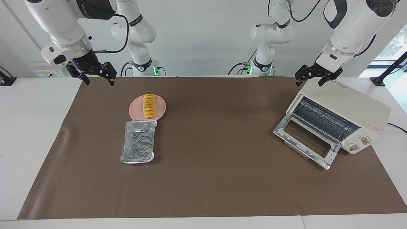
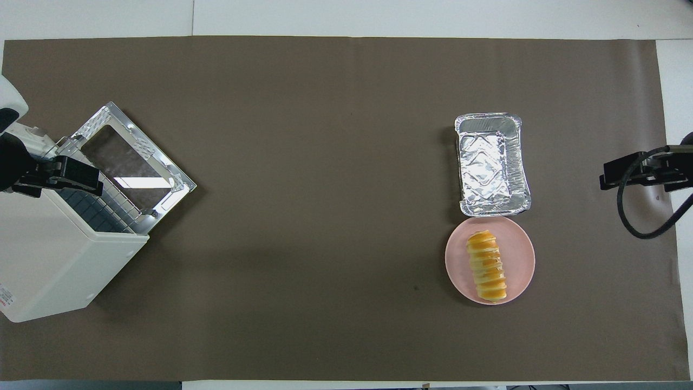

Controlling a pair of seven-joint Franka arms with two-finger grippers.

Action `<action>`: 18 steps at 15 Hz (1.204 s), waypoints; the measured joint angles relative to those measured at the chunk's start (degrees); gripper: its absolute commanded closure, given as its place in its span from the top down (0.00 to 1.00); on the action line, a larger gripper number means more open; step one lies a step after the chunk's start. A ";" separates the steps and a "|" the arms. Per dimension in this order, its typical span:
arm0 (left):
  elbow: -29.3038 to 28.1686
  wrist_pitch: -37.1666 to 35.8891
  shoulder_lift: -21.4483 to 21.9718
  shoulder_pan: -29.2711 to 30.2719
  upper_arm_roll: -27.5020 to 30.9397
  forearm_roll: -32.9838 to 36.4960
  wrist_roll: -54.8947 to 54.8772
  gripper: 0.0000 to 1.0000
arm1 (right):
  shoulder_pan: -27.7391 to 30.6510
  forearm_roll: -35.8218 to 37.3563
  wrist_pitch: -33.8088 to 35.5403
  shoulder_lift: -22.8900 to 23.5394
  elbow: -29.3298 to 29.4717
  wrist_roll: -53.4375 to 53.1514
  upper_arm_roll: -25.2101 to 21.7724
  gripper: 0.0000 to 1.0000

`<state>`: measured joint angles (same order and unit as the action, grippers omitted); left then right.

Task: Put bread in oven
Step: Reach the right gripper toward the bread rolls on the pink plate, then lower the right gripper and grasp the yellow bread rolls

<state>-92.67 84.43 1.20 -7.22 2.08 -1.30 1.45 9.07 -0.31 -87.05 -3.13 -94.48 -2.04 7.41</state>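
Progress: nothing moved, I judge | bread (image 1: 148, 106) on plate (image 1: 160, 109), right arm's end of counter | oven (image 1: 343, 119) door down | right pincer (image 1: 97, 77) wide, empty | left pincer (image 1: 310, 80) wide over oven | to do: pick, load.

Oven (image 2: 65, 260) body partly beyond the overhead view's edge

High facing camera across the table, steep overhead from robots' end, both covering brown mat (image 1: 203, 178)
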 measured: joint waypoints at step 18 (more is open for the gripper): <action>0.00 0.00 0.00 0.00 0.00 0.00 0.00 1.00 | -7.41 -1.19 -16.75 -7.75 -27.92 -5.44 1.25 1.00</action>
<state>-92.67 84.43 1.20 -7.22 2.08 -1.30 1.45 1.66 -1.50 -103.79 -10.88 -122.41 -7.48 8.66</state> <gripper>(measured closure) 0.000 0.000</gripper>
